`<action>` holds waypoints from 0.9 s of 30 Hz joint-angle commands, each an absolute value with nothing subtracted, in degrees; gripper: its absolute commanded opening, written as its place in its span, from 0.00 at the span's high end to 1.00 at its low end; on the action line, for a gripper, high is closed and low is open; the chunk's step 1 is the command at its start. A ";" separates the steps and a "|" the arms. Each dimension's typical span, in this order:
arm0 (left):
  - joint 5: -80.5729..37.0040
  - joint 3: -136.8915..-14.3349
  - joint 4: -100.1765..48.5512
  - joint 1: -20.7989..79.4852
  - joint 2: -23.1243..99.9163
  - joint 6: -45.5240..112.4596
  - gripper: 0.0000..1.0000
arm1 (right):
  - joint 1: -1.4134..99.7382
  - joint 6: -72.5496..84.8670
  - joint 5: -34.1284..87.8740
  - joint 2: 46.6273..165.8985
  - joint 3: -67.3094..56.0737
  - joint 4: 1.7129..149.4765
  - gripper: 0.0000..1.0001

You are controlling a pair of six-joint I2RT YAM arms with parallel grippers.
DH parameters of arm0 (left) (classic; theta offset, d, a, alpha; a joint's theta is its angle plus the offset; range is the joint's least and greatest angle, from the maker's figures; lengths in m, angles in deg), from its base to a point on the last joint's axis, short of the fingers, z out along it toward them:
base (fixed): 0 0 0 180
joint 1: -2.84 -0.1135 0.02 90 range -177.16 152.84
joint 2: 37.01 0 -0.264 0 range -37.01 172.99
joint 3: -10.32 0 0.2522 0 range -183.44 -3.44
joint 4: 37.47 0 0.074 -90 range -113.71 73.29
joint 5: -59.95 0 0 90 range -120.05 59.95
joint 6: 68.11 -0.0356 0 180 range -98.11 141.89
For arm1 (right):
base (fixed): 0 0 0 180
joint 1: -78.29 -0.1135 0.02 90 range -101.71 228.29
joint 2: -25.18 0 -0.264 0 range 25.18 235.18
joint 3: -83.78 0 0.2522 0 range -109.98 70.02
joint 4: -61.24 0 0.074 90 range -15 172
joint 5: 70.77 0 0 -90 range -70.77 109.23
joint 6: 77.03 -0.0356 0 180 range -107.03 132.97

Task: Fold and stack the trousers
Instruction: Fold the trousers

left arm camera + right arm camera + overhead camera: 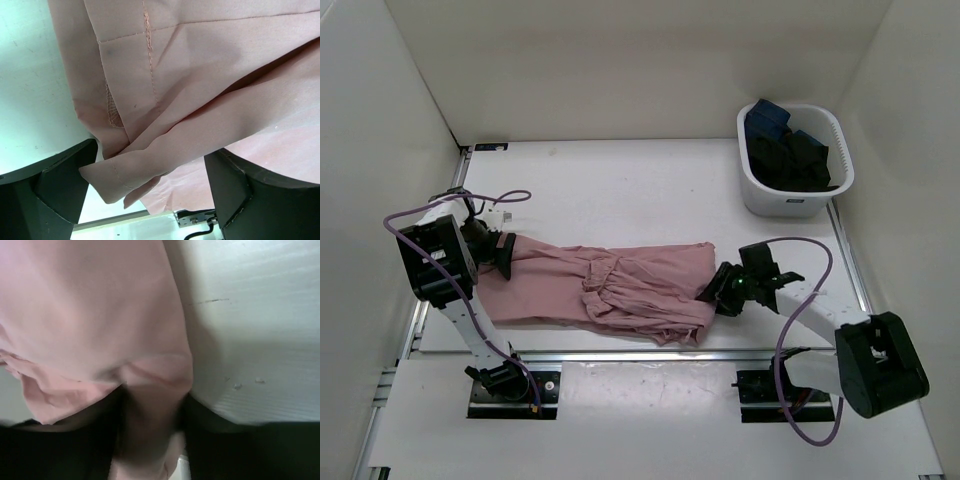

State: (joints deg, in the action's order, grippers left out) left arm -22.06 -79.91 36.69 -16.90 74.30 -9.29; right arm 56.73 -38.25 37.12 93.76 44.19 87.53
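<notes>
Your right gripper (713, 295) seems to pinch the trousers (620, 285); shut the wide-open, empty left gripper (150, 175) on the hem (114, 171).

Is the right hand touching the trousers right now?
Touching. The right wrist view shows the trousers bunched between the fingers of the right hand, with the fabric pressed against both.

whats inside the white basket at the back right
Dark navy or black clothes fill the white basket, with a blue piece at its back left. Its bottom and anything under them is covered.
</notes>
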 commanded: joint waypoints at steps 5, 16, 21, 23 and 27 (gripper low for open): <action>-18.19 -82.71 37.81 -16.67 72.07 -9.14 0.00 | 64.56 -31.51 41.20 97.87 38.56 93.33 1.00; -8.51 -91.16 43.61 -12.63 72.06 -8.53 0.00 | 77.51 -9.10 13.62 94.96 1.67 131.76 1.00; -2.83 -85.37 43.01 -2.03 72.06 -8.52 0.00 | 60.07 -6.89 -1.13 105.22 -18.63 142.74 1.00; -0.44 -84.22 42.22 4.03 73.38 -8.00 0.00 | 49.62 -8.28 -6.94 114.27 -31.45 149.33 1.00; 1.41 -82.99 38.96 11.08 77.58 -6.85 0.00 | 35.95 -12.77 -12.42 133.77 -54.85 160.25 1.00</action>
State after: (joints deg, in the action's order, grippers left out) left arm -4.02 -83.60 41.02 7.40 75.54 -7.72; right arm 44.01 -10.86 -5.41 125.60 -44.83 145.83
